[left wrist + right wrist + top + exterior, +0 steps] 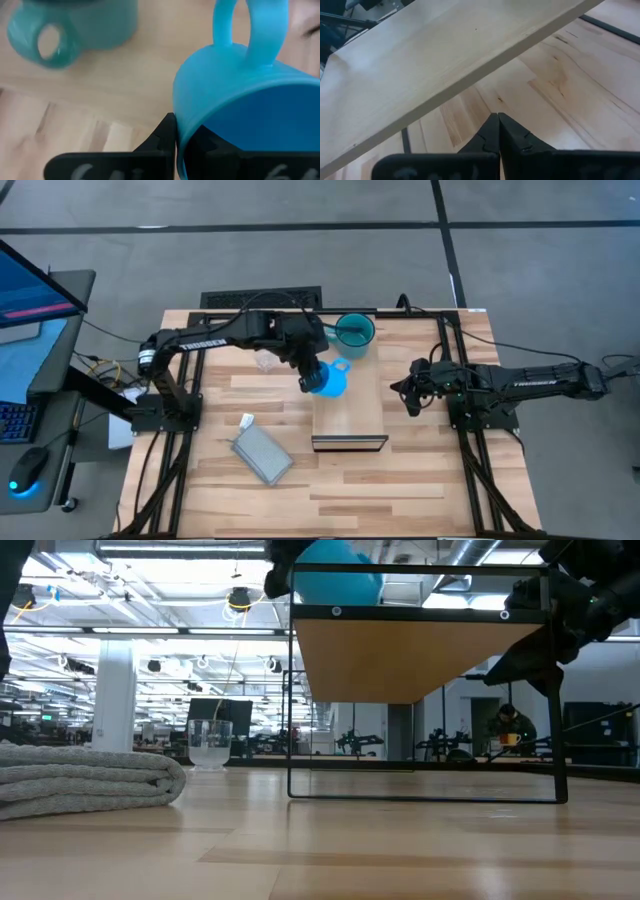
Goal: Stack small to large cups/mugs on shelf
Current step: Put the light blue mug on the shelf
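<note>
A: Blue mug [328, 379], medium size, bright blue with one loop handle: state position and attitude.

B: It hangs over the left edge of the shelf [350, 417], gripped by the left gripper [309, 379]. It is tilted well off upright. In the left wrist view its open mouth [260, 135] faces the camera and the handle [250, 30] points away, toward the teal mug [70, 27].

A: Finger state, left arm?

B: The fingers [167, 135] are pinched narrow on the mug's rim wall, one outside and one inside.

A: Remaining cups?

B: The teal mug [354, 332] (the largest, also handled) stands upright on the shelf's far end, mouth up. The clear glass cup [209, 745] stands upright on the bench left of the shelf, near the left arm.

A: Shelf attitude?

B: Pale wood top on a thin dark frame; its long axis runs from near edge to far edge of the bench.

A: Right arm?

B: The right gripper [407, 392] hovers just right of the shelf, fingers [492, 132] pressed together on nothing.

A: Other items?

B: A folded grey towel [262, 455] lies on the bench near the front left, well apart from the shelf.
</note>
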